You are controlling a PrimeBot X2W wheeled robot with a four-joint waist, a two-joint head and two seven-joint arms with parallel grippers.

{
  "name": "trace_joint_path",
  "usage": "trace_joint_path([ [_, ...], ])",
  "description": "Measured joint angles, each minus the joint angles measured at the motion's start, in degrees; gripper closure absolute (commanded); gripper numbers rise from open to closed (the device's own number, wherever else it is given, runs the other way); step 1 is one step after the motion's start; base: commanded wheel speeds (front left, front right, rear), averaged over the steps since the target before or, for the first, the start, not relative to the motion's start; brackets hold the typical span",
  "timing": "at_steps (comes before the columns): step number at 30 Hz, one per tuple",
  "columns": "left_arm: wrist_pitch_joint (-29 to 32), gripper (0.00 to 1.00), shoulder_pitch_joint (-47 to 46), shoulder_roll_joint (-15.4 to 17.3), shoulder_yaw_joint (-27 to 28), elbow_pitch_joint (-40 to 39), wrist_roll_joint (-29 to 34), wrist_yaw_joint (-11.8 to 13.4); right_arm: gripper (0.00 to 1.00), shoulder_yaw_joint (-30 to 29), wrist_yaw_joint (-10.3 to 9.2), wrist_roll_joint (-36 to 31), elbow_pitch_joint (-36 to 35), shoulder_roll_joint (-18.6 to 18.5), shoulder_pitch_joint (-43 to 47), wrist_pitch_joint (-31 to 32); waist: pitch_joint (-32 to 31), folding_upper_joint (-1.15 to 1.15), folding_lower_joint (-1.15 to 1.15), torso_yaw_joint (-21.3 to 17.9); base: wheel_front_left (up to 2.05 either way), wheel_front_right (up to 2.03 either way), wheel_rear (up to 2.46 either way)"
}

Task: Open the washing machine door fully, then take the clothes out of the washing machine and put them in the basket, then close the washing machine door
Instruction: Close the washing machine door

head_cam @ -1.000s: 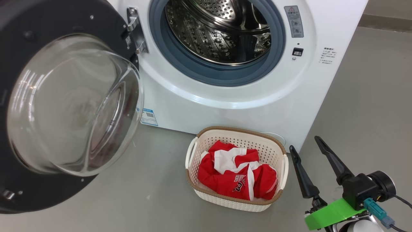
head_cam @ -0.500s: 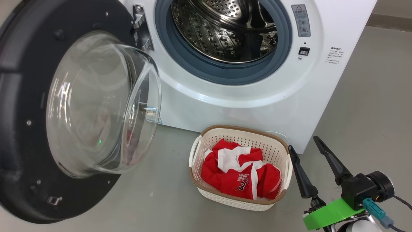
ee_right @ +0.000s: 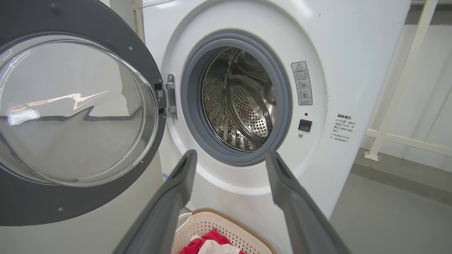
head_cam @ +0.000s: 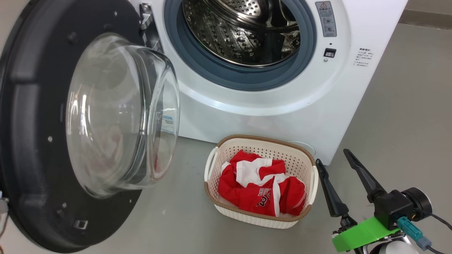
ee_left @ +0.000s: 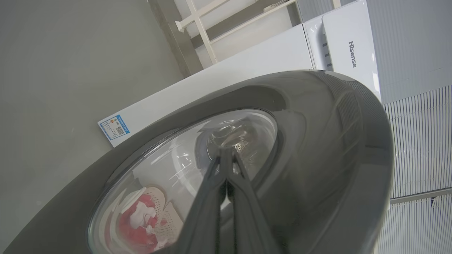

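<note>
Since the red jersey [head_cam: 257,190] already sits in the basket [head_cam: 261,140] on the floor near the washing machine [head_cam: 268,116], closing's underway. The washing machine door [head_cam: 39,148] at left has swung in a bit, with the left pincer [ee_left: 227,155] clenched empty against its outside and the right pincer [head_cam: 332,156] released.

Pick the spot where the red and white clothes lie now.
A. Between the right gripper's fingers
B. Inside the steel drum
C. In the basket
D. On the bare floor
C: the clothes lie bunched inside the basket, which stands on the floor before the washing machine.
</note>
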Motion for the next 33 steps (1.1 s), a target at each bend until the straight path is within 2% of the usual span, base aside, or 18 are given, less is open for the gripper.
trace_joint_path([
  [18,2.87,1.00,2.53,-5.09,-1.26,-6.48,-7.06,1.12,0.00,0.00,0.00,0.08,0.03,0.18,-0.03,0.00,0.77,0.00,0.00,-2.19,0.00,0.00,0.00],
  [27,1.36,1.00,4.10,-5.48,-6.13,-9.84,-10.98,2.36,0.00,-0.01,0.00,0.08,0.04,0.22,-0.03,0.00,0.89,0.00,0.00,-3.58,0.00,0.00,0.00],
  [33,-1.34,1.00,6.32,-5.47,-10.46,-10.55,-15.91,2.94,0.00,0.09,0.00,0.08,0.04,0.25,-0.04,0.00,0.92,0.00,0.00,-4.65,0.00,0.00,0.00],
])
